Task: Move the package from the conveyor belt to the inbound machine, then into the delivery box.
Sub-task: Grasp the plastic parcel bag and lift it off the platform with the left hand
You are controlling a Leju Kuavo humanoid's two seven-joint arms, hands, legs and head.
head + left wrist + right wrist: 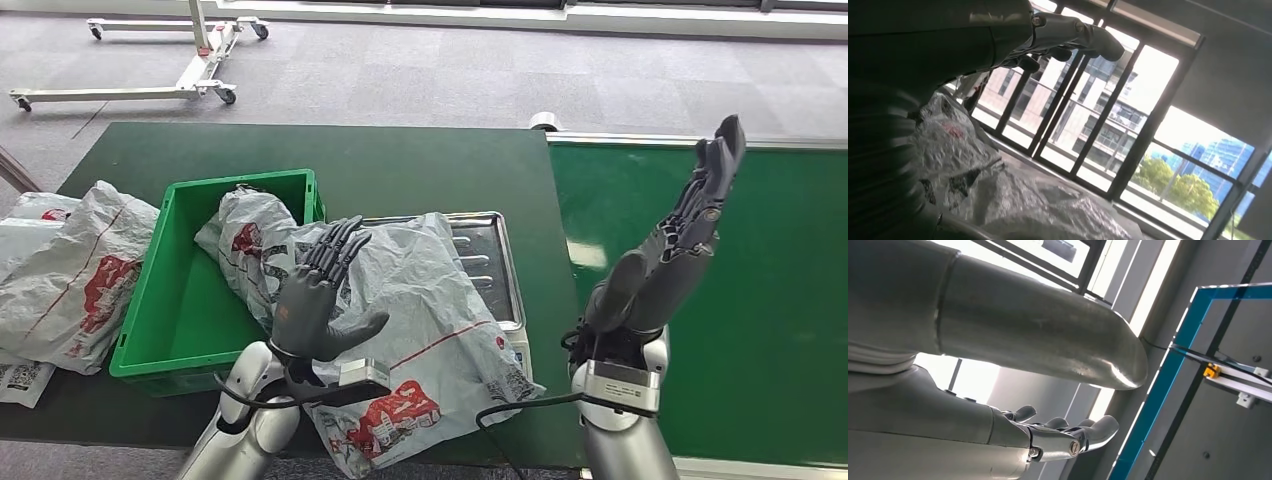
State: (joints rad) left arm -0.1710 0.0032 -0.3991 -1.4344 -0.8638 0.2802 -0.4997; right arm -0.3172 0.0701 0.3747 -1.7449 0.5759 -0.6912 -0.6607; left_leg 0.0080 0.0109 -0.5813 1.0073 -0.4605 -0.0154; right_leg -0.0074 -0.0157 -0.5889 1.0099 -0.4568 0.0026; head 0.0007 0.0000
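the package, a crumpled white plastic bag with red print, lies across the metal tray of the inbound machine, near the middle of the front edge of the dark green surface. its far end drapes over the rim of the green delivery box just beside the tray, and its near end hangs past the surface's front edge. its long axis runs diagonally, from the far-left end in the box toward the near-right end at the front edge.

the left hand is held above the package, pointing upward, fingers straight and apart, thumb out to the side, holding nothing. the right hand is raised above the conveyor belt on the right side, fingers extended and empty.

judging by this, the belt-to-machine step looks done, and the step in hand is the transfer into the delivery box. the next move likely calls for the left hand to close on a fold of the bag, or push it, toward the left edge so the whole length clears the box rim. the loose film may slip or snag on that rim.

more bags lie at the surface's left edge.
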